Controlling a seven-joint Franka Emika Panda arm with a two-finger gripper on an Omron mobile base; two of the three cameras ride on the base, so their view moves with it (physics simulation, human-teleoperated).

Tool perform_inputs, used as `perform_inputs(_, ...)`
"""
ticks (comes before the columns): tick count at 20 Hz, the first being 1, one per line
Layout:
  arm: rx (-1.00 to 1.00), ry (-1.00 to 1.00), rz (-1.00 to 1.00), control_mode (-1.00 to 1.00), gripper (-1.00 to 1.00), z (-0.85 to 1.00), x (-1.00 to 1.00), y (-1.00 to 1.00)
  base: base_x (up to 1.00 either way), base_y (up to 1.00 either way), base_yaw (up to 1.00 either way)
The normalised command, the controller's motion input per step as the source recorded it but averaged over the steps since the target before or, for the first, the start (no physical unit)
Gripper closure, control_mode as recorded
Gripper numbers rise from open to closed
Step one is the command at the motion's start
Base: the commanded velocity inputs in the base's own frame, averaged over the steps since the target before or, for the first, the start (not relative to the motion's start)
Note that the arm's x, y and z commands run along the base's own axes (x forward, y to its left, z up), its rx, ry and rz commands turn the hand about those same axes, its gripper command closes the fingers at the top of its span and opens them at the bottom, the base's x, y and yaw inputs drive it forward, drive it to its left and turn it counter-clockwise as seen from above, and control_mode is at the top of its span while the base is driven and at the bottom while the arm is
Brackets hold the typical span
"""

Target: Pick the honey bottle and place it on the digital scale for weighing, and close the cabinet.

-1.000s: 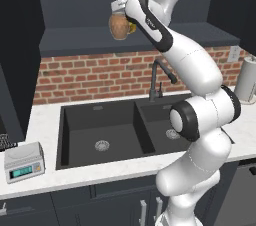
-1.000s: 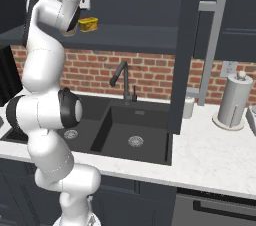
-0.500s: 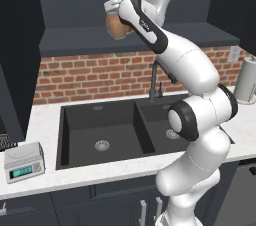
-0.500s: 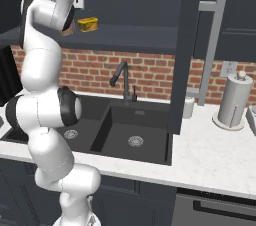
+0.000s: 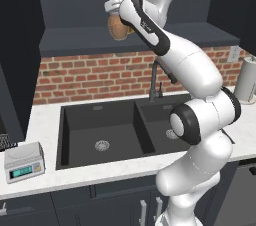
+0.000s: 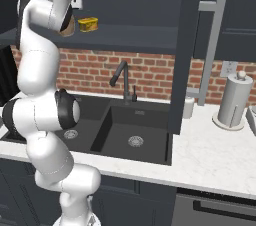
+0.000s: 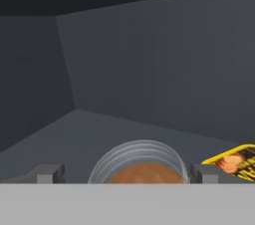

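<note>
A dark kitchen with a red brick backsplash, a white countertop (image 5: 45,120) and a black double sink (image 5: 107,132) is seen in the base views. At the upper centre of the left base view the honey bottle (image 5: 118,24) stands on the shelf of the open cabinet (image 6: 187,50), its top hidden under the white gripper. In the hand view the gripper (image 7: 127,174) is open around the bottle, one dark finger tip (image 7: 46,174) standing at each side of the lid at the bottom centre. A small yellow container (image 6: 88,24) is seen on the shelf at the upper left of the right base view, just beside the bottle. The digital scale (image 5: 22,161) rests on the counter at the lower left of the left base view, well apart from the bottle, its teal display facing forward. The cabinet door (image 6: 180,70) with its long silver handle (image 6: 212,45) stands open at the upper right of the right base view, and a paper towel roll (image 6: 234,101) stands on the counter beneath it.
</note>
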Motion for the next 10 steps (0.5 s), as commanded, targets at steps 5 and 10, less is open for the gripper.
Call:
perform_inputs(5, 0.00, 0.00, 0.00, -1.00, -1.00, -0.02, -0.01, 0.00, 0.00, 0.00, 0.00)
perform_inputs(10, 0.00, 0.01, 0.00, -1.00, -1.00, -0.05, 0.33, -0.11, 0.00, 0.00, 0.00)
